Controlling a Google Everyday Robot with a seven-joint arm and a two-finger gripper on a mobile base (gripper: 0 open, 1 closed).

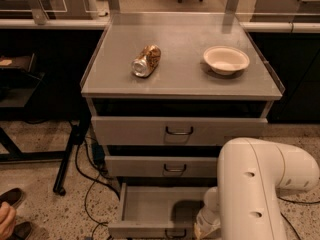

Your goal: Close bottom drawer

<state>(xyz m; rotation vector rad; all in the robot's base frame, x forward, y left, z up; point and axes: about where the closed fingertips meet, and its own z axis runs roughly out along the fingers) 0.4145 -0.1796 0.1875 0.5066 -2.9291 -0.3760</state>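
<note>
Apparently gripper (202, 230) at bottom drawer (150, 209) front; cables (86, 199) crowd floor (45, 209) left.

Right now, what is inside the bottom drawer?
The bottom drawer stands open; its visible floor is bare grey metal. The arm covers its right end, so anything there is hidden. The end effector sits low at the drawer's front right corner.

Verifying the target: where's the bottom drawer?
Camera view, lower centre: bottom drawer open under the middle drawer; claw hidden below the arm at its right front.
</note>
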